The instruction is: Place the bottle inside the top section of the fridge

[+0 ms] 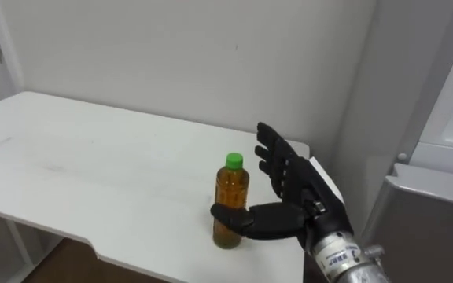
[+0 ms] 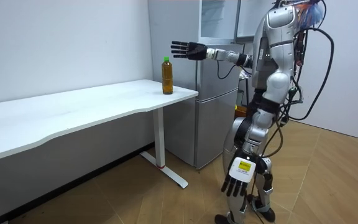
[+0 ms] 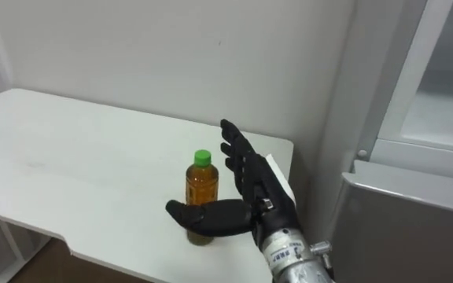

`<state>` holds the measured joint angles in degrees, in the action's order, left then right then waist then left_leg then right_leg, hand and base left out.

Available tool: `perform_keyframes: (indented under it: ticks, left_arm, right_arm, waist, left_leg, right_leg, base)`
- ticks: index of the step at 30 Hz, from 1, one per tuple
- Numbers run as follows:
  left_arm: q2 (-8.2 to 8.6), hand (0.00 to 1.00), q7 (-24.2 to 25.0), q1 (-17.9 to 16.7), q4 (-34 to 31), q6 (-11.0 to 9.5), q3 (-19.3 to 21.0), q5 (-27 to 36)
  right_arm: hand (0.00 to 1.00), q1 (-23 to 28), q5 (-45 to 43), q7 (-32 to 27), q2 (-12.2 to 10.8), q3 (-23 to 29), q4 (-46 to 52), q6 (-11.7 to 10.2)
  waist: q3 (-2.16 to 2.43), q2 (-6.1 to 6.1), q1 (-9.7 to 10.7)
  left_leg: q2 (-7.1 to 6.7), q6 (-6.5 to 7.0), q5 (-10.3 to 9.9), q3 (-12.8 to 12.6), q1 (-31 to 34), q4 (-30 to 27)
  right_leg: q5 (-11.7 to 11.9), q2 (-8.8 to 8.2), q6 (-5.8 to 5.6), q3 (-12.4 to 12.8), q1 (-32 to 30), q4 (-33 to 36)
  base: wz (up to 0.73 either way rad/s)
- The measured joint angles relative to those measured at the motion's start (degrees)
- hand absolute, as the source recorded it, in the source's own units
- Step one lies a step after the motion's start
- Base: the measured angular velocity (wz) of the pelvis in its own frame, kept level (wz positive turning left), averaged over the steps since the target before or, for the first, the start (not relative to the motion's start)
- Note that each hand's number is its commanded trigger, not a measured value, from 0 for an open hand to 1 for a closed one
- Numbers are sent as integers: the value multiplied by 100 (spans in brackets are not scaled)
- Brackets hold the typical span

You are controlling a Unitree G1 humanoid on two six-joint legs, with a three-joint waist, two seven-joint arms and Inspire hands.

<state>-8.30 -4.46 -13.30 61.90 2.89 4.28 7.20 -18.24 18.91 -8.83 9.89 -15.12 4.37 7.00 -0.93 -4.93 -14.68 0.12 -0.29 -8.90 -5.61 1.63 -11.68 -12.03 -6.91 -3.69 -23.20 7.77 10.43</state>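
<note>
Entry, viewed from across the room. Bottle: one, amber contents, green cap, standing upright on the table close to the corner nearest the fridge. Nothing has hold of it and it is not yet lifted. That corner position looks deliberate, since it puts the bottle within an arm's stretch of a robot standing in front of the fridge, so little walking should be needed between pick-up and shelf. Right hand: one, stretched out from the shoulder toward the bottle, fingers straight and spread, thumb swung wide, holding nothing. From the head camera the thumb crosses in front of the bottle's lower half. From my side of the room the hand hangs in the air near the bottle, on its fridge side and about level with the cap, so I judge them apart (the overlap is only a matter of sightline). The wide spread suits a wrap round the bottle's body, which appears to be the step in hand. Left hand: one, hanging low beside the thigh, fingers loose and pointing down, idle and empty, probably kept free for the fridge door. Table: one, white, bare apart from the bottle, set against the pale wall. Fridge: one, grey lower door shut, upper section paler, and I cannot tell whether that section is open. Tally: one bottle, one table, one fridge, two hands.
</note>
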Motion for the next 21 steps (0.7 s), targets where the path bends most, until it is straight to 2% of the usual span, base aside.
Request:
perform_keyframes:
  ticks: [2, 7, 9, 14, 21]
  left_arm:
    - [-1, 0, -58, -14, -8, 91, 0, -8]
    - [86, 0, -120, -53, -71, 242, 0, -185]
    - [96, 0, -121, -116, -166, 320, 0, -186]
    - [94, 0, -153, -184, -222, 349, 1, -312]
    - [95, 0, -129, -272, -215, 439, 0, -439]
  right_arm:
    - [0, -65, 101, -220, -98, 4, -173, -19]
    - [0, -256, 136, -629, -125, 26, -700, -19]
    - [0, -321, 144, -677, -131, 16, -849, -18]
    - [0, -329, 329, -1045, -130, 18, -1075, -89]
    - [0, -487, 260, -1453, -130, 18, -1611, -208]
  waist:
    - [-11, 18, 24]
    - [-4, 12, 19]
    - [1, 4, -14]
    - [-4, 16, -144]
    - [-7, 23, -164]
  left_leg:
    - [-5, -1, 0, 63, 2, -9]
    - [-56, -1, 2, 278, 168, -152]
    - [-71, 0, 2, 285, 199, -163]
    - [-78, 1, 3, 348, 236, -183]
    - [-88, 9, 10, 409, 292, -196]
  right_leg:
    - [0, 4, 0, -84, 46, -5]
    - [0, 9, -1, -128, 31, -30]
    - [-1, 8, -1, -128, 39, -81]
    - [-1, 10, -2, -215, 40, -79]
    - [-1, 3, -2, -407, 30, -77]
  base:
    - [14]
    - [23]
    - [8]
    - [6]
    - [4]
